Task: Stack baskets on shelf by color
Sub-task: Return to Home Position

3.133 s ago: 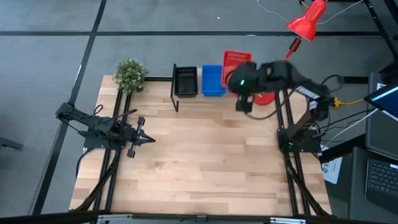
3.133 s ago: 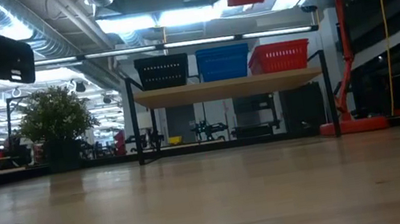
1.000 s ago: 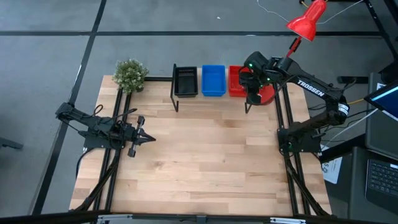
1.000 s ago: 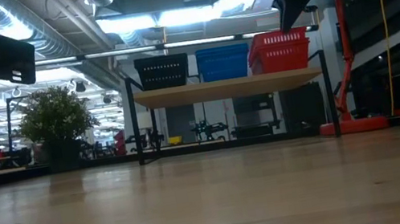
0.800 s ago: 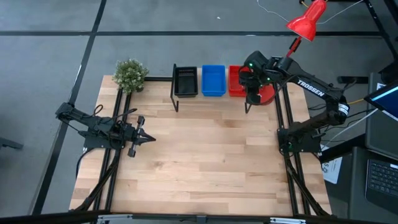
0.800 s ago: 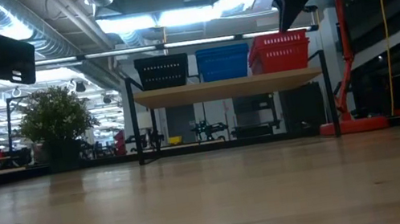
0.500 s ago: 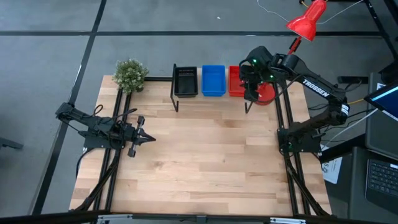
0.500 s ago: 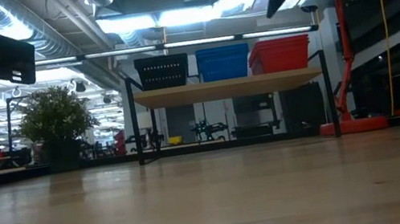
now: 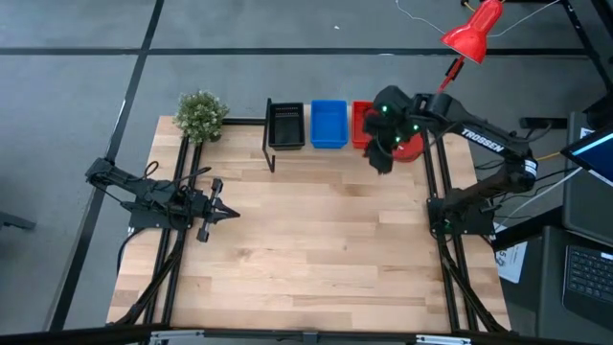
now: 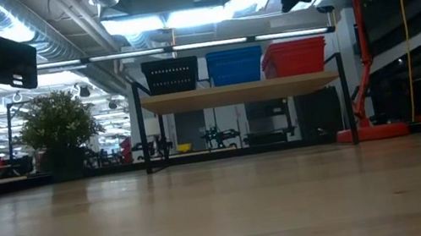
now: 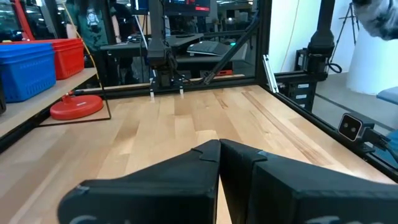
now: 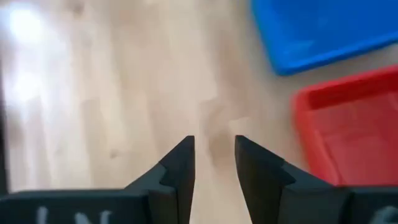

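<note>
On the shelf (image 10: 240, 91) at the table's far edge stand a black stack of baskets (image 9: 285, 125), a blue stack (image 9: 329, 124) and a red stack (image 9: 361, 125), side by side; they also show in the low view as black (image 10: 170, 76), blue (image 10: 234, 66) and red (image 10: 295, 57). My right gripper (image 12: 213, 155) is open and empty. It hangs above the shelf's near edge by the red stack (image 12: 354, 124) and the blue stack (image 12: 323, 31), pointing down. My left gripper (image 11: 219, 149) is shut and empty, low over the table's left part (image 9: 225, 213).
A potted plant (image 9: 201, 115) stands at the far left corner. A red desk lamp (image 9: 471, 34) stands with its round base (image 9: 412, 146) just right of the shelf. The wooden tabletop (image 9: 306, 240) stretches between the two arms.
My right gripper has risen from the top of the red stack and drawn a little toward the table's near edge and left. The red baskets stay where they were on the shelf.
</note>
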